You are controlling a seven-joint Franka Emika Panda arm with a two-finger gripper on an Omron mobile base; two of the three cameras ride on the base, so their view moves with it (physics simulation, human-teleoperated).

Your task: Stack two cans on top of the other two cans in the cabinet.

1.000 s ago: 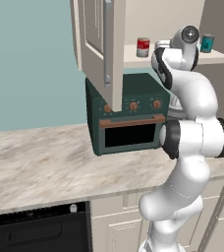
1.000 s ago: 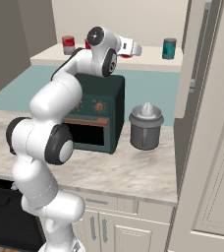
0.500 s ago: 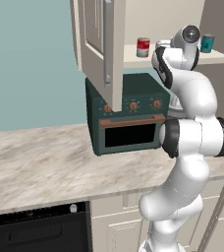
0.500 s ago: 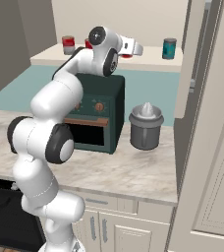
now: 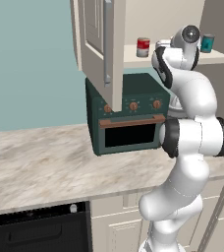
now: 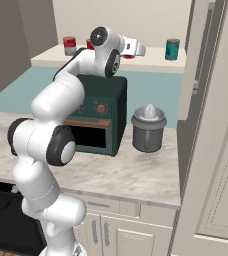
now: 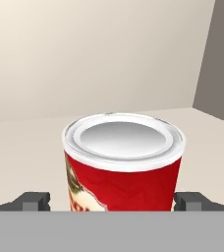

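A red can (image 7: 124, 162) with a white label and a silvery top stands upright on the pale shelf, right in front of the hand. My gripper (image 7: 114, 201) is open, one fingertip (image 7: 33, 201) left of this can and the other right of it, with a small gap on the left. From the right base view the gripper (image 6: 136, 50) reaches over the cabinet shelf (image 6: 156, 57), the can (image 6: 128, 56) red beneath it. A second red can (image 5: 143, 47) (image 6: 69, 45) stands further left. The teal can (image 5: 207, 43) (image 6: 172, 49) stands at the right end. The cabinet door (image 5: 97, 44) hangs open.
A dark green oven (image 5: 128, 123) (image 6: 98, 115) sits on the marble counter (image 5: 40, 162) just below the shelf. A grey citrus juicer (image 6: 148, 130) stands beside the oven. A tall cream panel (image 6: 211, 150) rises at the right. A black appliance front (image 5: 35, 231) is under the counter.
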